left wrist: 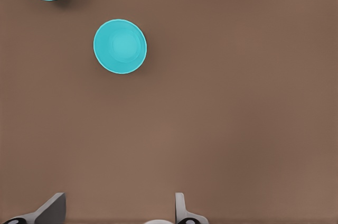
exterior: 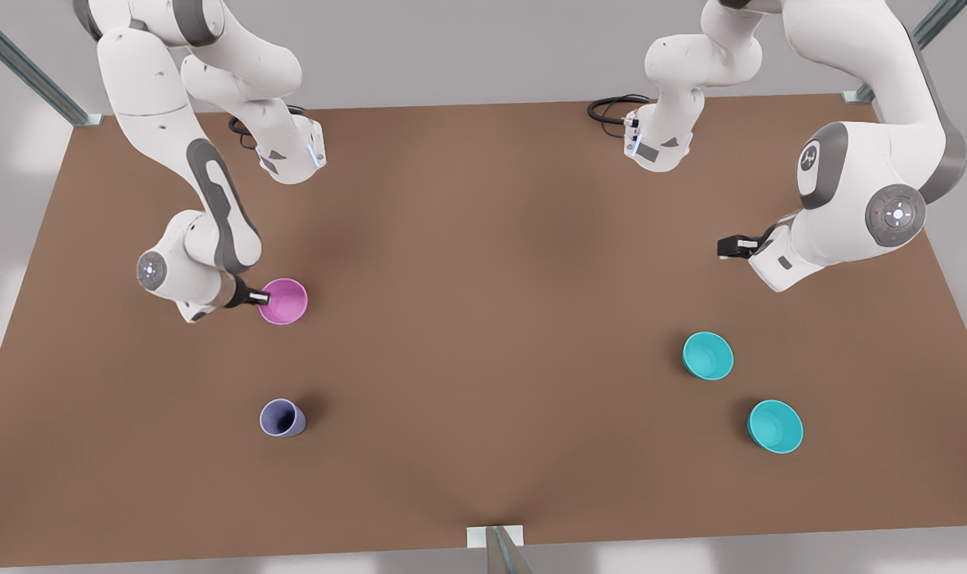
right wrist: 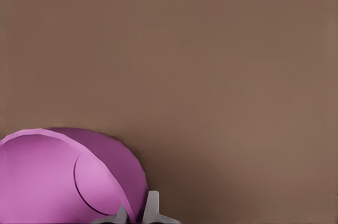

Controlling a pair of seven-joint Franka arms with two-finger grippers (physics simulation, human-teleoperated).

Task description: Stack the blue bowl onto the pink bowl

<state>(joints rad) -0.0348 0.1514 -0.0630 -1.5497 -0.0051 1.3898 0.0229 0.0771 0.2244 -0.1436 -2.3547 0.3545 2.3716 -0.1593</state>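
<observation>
Right gripper point(exterior: 261, 298): the pink bowl point(exterior: 284, 301) is being pinched at its rim, fingers clamped; tipping is being risked.
Left gripper point(exterior: 730, 246): being held high, fingers apart; blue bowl point(exterior: 708, 355) is being left untouched near its twin point(exterior: 776, 426).

No readable text, labels or numbers anywhere.

A brown desk point(exterior: 483, 319) carries a pink bowl point(exterior: 285, 301), a lavender cup point(exterior: 281, 418) and two turquoise bowls point(exterior: 708, 355) point(exterior: 775, 426), all upright.
</observation>
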